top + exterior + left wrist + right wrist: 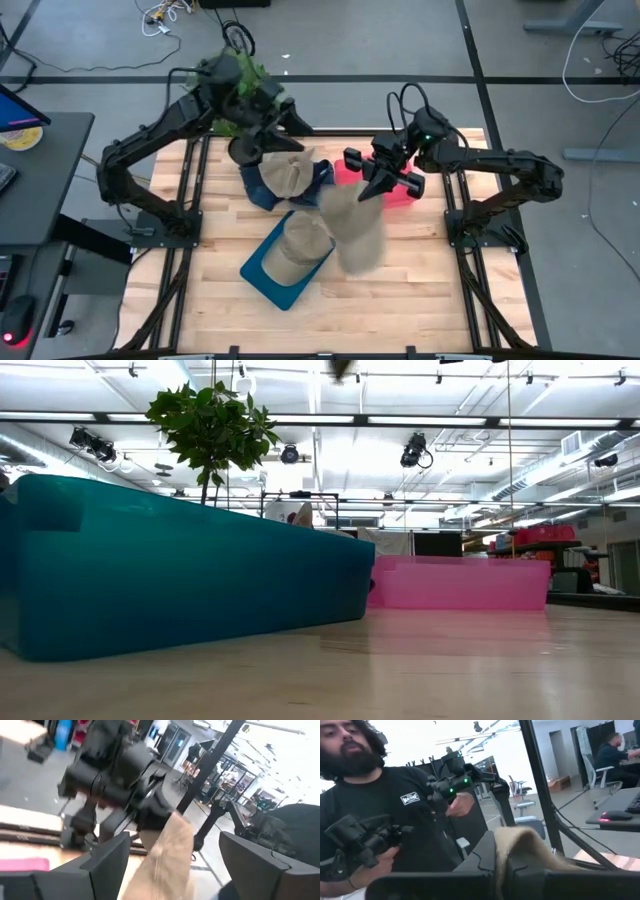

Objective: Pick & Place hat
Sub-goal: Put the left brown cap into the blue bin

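The tan hat [355,232] hangs in the air over the middle of the table, pinched at its upper edge by the right gripper [372,190], whose fingers are closed tight on the cloth; in the right wrist view the fabric [520,845] comes out folded between them. The hat looks light and soft — it droops and loses its form, so I judge it will swing and fold when moved. A hold on the stiffer brim seems safer than one on the loose crown.

The left gripper [262,150] stands at the far side above the blue cloth [262,187], with fingers [105,862] spread wide and nothing between them; the hanging hat [167,857] shows just in front.

Below lies a blue tray [262,275] with another tan hat [300,245] in it, and a third hat [285,172] lies on the blue cloth. A pink bin [460,582] stands beside the right gripper. A person [380,815] with handheld controllers is at the near side of the table. The hanging cloth may brush the hat in the tray — that is my worry.
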Motion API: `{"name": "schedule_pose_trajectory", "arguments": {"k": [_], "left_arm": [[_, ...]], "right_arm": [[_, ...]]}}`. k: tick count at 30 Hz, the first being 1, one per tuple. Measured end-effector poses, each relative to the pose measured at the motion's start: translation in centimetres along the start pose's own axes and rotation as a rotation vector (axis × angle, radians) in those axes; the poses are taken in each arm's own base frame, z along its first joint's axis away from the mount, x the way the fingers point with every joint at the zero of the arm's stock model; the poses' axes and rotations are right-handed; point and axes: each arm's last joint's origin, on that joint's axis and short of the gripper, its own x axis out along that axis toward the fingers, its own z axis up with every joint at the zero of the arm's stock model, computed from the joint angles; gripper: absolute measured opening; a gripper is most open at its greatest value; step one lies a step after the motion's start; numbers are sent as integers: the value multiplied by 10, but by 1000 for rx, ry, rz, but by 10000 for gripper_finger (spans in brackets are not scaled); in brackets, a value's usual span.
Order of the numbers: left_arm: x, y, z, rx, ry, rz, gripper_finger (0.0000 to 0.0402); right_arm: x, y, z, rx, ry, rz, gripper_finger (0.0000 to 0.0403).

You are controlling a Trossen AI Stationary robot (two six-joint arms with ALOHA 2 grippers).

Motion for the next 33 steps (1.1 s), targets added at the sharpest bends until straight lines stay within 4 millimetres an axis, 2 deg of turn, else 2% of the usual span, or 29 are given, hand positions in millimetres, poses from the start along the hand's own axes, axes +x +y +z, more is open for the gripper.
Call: {"name": "schedule_pose_trajectory", "arguments": {"k": [8,15,22,33], "left_arm": [[28,39,-19,-201,142,-98,312],[41,61,-27,-218,174,-141,312],[46,67,-30,-263,211,-211,312],[79,65,-51,-346,313,-311,312]], "right_arm": [[-1,5,2,-3,-5,-4,0],[9,5,-7,57,43,18,0],[13,7,-9,50,44,20,0],[13,6,-8,38,36,12,0]]}}
